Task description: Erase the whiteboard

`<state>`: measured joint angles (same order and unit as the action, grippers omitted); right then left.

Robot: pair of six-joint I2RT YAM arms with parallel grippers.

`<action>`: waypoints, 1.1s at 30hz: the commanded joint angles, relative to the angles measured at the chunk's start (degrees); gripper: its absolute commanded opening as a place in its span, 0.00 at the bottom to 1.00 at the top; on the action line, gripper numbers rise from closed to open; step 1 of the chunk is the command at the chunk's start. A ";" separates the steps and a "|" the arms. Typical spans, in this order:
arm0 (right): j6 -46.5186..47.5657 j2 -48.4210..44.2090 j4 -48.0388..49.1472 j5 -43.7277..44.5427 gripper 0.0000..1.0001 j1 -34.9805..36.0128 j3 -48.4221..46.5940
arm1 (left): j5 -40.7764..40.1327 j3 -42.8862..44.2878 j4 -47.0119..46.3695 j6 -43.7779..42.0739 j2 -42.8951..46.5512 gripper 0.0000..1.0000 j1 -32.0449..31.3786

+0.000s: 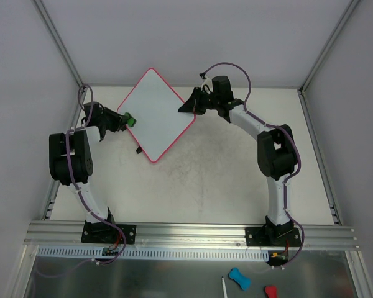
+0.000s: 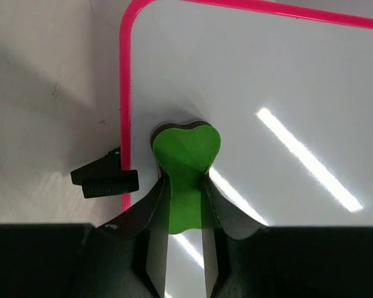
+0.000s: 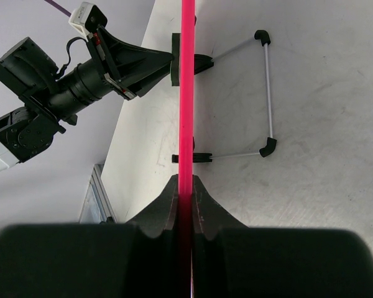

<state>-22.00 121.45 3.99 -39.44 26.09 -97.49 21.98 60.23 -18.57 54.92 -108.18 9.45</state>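
Top view, whiteboard [image 1: 156, 105]: seen as a white diamond with a pink-red rim, toward 11 o'clock on the bench [image 1: 236, 180].
Top view, left fingers [image 1: 125, 119]: at the board's 9 o'clock corner, closed on a green eraser [image 1: 130, 120] that lies against the white face.
Top view, right fingers [image 1: 188, 107]: at the board's 3 o'clock corner, on the rim (too small here to tell how they are set).
Top view, black foot [image 1: 138, 149]: just outside the rim at about 7 o'clock of the board.
Left wrist view, eraser [image 2: 186, 158]: heart-shaped and green, clamped between the left fingers [image 2: 163, 194] at 6 o'clock, its lobes toward 12 o'clock against the board.
Left wrist view, whiteboard [image 2: 267, 74]: fills the frame from 12 to 4 o'clock, with its rounded pink corner at 11 o'clock.
Left wrist view, black foot [image 2: 104, 179]: at 9 o'clock, touching the outer side of the rim.
Right wrist view, whiteboard [image 3: 186, 93]: edge-on, a pink line running from 12 to 6 o'clock.
Right wrist view, right fingers [image 3: 173, 202]: pinched shut on that rim at 6 o'clock.
Right wrist view, wire stand [image 3: 267, 93]: at 2 o'clock, with two black clips meeting the rim.
Right wrist view, left arm [image 3: 50, 99]: at 10 o'clock, its tip against the board's other side.
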 commanded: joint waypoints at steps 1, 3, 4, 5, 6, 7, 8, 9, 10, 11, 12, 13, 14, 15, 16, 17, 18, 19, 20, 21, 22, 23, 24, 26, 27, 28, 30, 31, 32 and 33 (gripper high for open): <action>3.10 -2.45 2.25 -1.60 0.00 0.98 -0.94 | -0.70 0.15 4.86 -3.67 -0.28 0.00 -1.54; 3.10 -2.53 2.25 -1.60 0.00 0.98 -0.94 | -1.32 0.33 4.86 -4.55 0.60 0.00 -2.24; 3.10 -2.62 2.25 -1.69 0.00 0.98 -0.86 | -1.76 0.59 4.86 -4.82 0.95 0.00 -2.59; 3.10 -2.62 2.25 -1.69 0.00 0.98 -0.86 | -1.94 0.85 4.77 -5.34 1.48 0.00 -3.55; 3.10 -2.62 2.25 -1.60 0.00 0.98 -0.77 | -2.11 1.29 4.77 -6.82 1.74 0.00 -4.17; 3.10 -2.71 2.25 -1.52 0.00 1.07 -0.77 | -2.37 2.08 4.86 -7.54 2.01 0.00 -4.79; 3.10 -2.71 2.25 -1.60 0.00 0.98 -0.77 | -2.55 2.52 4.77 -8.15 2.44 0.00 -5.40; 3.10 -2.71 2.25 -1.52 0.00 0.98 -0.77 | -2.64 3.22 4.77 -10.07 2.54 0.00 -6.89; 3.10 -2.71 2.25 -1.52 0.00 0.98 -0.77 | -2.64 4.62 4.77 -11.22 2.62 0.00 -7.77; 3.10 -2.71 2.25 -1.52 0.00 0.98 -0.77 | -2.64 5.33 4.77 -12.28 2.80 0.00 -8.48; 3.10 -2.62 2.25 -1.52 0.00 0.98 -0.86 | -2.82 6.12 4.77 -14.64 2.80 0.00 -9.44; 3.10 -2.62 2.25 -1.43 0.00 0.98 -0.86 | -3.08 7.26 4.86 -15.79 3.06 0.00 -11.28; 3.10 -2.71 2.25 -1.52 0.00 1.07 -0.77 | -3.78 7.71 5.03 -16.67 3.41 0.00 -12.08; 3.19 -2.71 2.25 -1.43 0.00 0.98 -0.86 | -3.87 8.15 5.03 -17.55 3.50 0.00 -12.79; 3.19 -2.71 2.25 -1.43 0.00 0.98 -0.86 | -3.78 9.02 5.03 -19.48 3.59 0.00 -14.10; 3.19 -2.71 2.25 -1.43 0.00 0.98 -0.77 | -3.87 9.38 5.12 -20.28 3.77 0.00 -14.63; 3.19 -2.62 2.25 -1.43 0.00 0.98 -0.77 | -3.87 9.82 5.12 -21.94 3.77 0.00 -15.16; 3.19 -2.71 2.25 -1.43 0.00 0.98 -0.77 | -3.78 10.43 5.21 -22.65 3.85 0.00 -16.12; 3.19 -2.71 2.25 -1.43 0.00 0.98 -0.86 | -3.52 10.87 5.21 -23.36 3.85 0.00 -16.57; 3.28 -2.71 2.25 -1.34 0.00 0.98 -0.77 | -3.43 11.22 5.30 -24.75 3.77 0.00 -17.09; 3.28 -2.71 2.25 -1.34 0.00 0.98 -0.86 | -3.35 11.84 5.30 -25.29 3.77 0.00 -17.53; 3.28 -2.71 2.25 -1.43 0.00 0.98 -0.86 | -3.08 12.19 5.30 -25.91 3.68 0.00 -18.41; 3.28 -2.71 2.25 -1.34 0.00 0.98 -0.77 | -2.99 12.54 5.38 -27.04 3.59 0.00 -18.85; 3.28 -2.71 2.25 -1.43 0.00 0.98 -0.77 | -2.90 13.25 5.56 -27.93 3.50 0.00 -19.64; 3.28 -2.79 2.25 -1.43 0.00 0.98 -0.77 | -2.90 13.42 5.65 -28.80 3.59 0.00 -20.26; 3.28 -2.80 2.25 -1.34 0.00 0.98 -0.77 | -3.17 13.60 5.82 -29.16 3.68 0.00 -20.52; 3.28 -2.80 2.25 -1.34 0.00 0.98 -0.68 | -4.48 13.60 6.09 -29.95 3.94 0.00 -21.14; 3.28 -2.80 2.25 -1.43 0.00 0.98 -0.68 | -5.27 13.51 6.44 -30.22 4.12 0.00 -21.32; 3.28 -2.88 2.25 -1.34 0.00 0.98 -0.68 | -5.80 13.51 6.70 -30.48 4.47 0.00 -21.41; 3.37 -2.88 2.25 -1.34 0.00 0.98 -0.68 | -6.68 13.43 6.79 -30.66 4.56 0.00 -21.49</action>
<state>-21.85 121.45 3.60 -39.29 26.00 -97.49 14.92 73.03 -15.05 27.33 -104.60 -9.21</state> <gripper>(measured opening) 0.068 0.213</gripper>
